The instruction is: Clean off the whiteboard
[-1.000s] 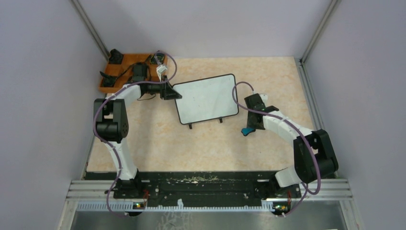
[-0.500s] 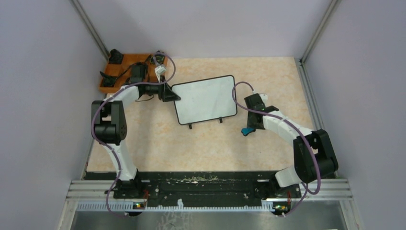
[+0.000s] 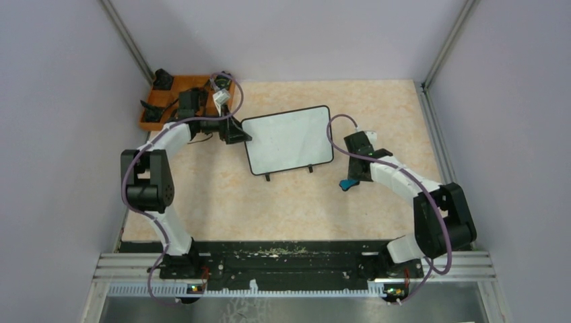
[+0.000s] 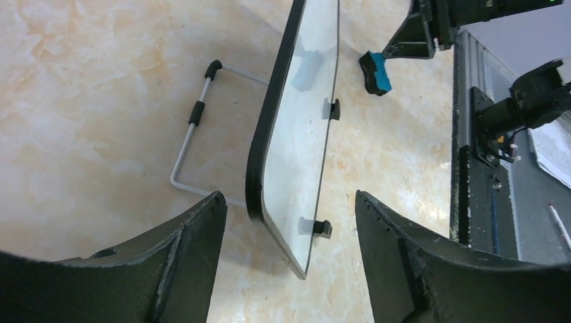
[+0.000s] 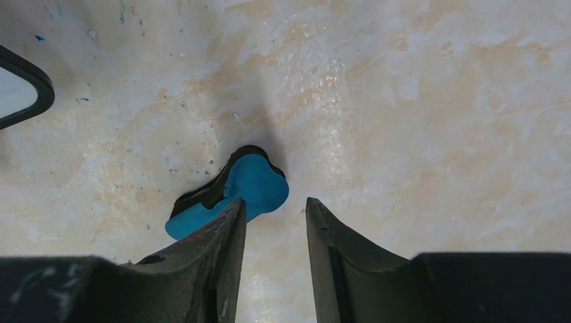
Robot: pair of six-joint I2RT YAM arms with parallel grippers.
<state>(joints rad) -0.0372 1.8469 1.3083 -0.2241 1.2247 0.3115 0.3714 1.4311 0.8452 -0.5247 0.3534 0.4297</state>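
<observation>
The whiteboard (image 3: 288, 139) stands tilted on its two black feet in the middle of the table, its face blank. My left gripper (image 3: 236, 131) is open at its left edge. In the left wrist view the board (image 4: 299, 128) is seen edge-on and its near corner lies between the spread fingers without touching them (image 4: 289, 210). A blue and black eraser (image 3: 348, 184) lies on the table right of the board. My right gripper (image 3: 355, 173) is open just over it. In the right wrist view the eraser (image 5: 256, 183) lies by the left fingertip, partly in line with the gap (image 5: 275, 214).
An orange compartment tray (image 3: 153, 102) with black parts and cables stands at the back left, right behind the left arm. The board's wire stand (image 4: 192, 131) rests on the table behind it. A metal rail (image 3: 296, 266) runs along the near edge.
The left arm's elbow has swung to the left and its gripper and the board's left edge have shifted slightly left. The right arm and the eraser have not moved.
</observation>
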